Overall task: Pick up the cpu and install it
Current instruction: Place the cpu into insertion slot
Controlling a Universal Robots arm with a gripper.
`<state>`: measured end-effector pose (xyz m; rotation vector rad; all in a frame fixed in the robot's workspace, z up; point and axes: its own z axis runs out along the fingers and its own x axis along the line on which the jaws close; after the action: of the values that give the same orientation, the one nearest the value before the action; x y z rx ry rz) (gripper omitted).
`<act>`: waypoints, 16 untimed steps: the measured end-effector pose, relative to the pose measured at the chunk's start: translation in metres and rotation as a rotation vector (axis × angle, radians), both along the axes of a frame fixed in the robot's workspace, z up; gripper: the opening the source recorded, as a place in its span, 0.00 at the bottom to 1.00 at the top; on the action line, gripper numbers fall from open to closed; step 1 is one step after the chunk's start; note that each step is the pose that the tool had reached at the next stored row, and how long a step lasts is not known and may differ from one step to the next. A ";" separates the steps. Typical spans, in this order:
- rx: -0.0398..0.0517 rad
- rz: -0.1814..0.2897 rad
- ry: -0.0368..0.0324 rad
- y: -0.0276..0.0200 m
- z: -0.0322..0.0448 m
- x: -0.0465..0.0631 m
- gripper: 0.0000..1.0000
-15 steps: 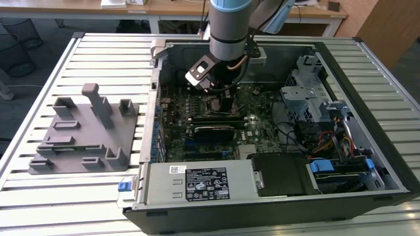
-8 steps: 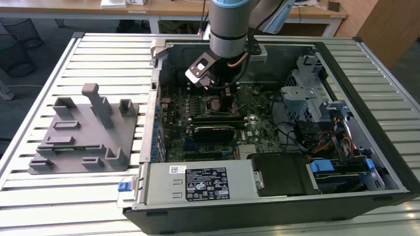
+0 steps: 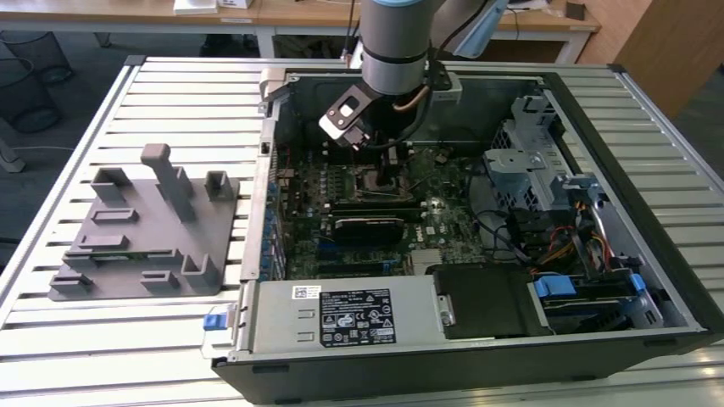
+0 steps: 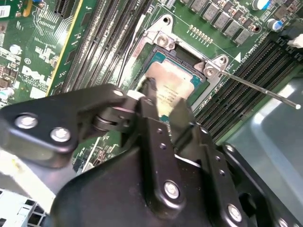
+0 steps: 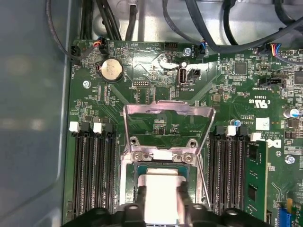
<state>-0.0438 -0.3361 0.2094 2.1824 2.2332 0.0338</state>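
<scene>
The cpu [image 5: 161, 182], a flat square chip with a silver-grey top, lies level in the motherboard socket [image 5: 130, 172]; the socket's metal load plate [image 5: 166, 120] is swung up and open. My gripper [image 5: 161, 193] is straight over the chip, its two black fingers [image 5: 140, 195] against opposite edges, closing on it. In the second wrist view the cpu [image 4: 174, 80] shows between the same fingers [image 4: 149, 92] of the gripper [image 4: 165, 101], and the thin retention lever [image 4: 260, 90] sticks out sideways. In the exterior view the gripper [image 3: 379, 165] reaches down into the open computer case [image 3: 633, 280].
Black memory slots [image 5: 92, 175] flank the socket on both sides, one holding a green stick [image 5: 255, 179]. Cables [image 5: 222, 33] hang behind the board. A grey parts fixture [image 3: 147, 229] lies on the slatted table at the exterior view's left. The power supply [image 3: 339, 314] and drive cage [image 3: 531, 165] crowd the case.
</scene>
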 end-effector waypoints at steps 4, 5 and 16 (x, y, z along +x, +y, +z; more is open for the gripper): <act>-0.0001 0.000 0.0000 0.0000 0.0025 0.000 0.23; -0.0002 0.000 0.0000 0.0000 0.0030 0.000 0.17; -0.0003 0.000 0.0000 0.0000 0.0050 0.000 0.11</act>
<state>-0.0438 -0.3361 0.2144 2.1822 2.2331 0.0335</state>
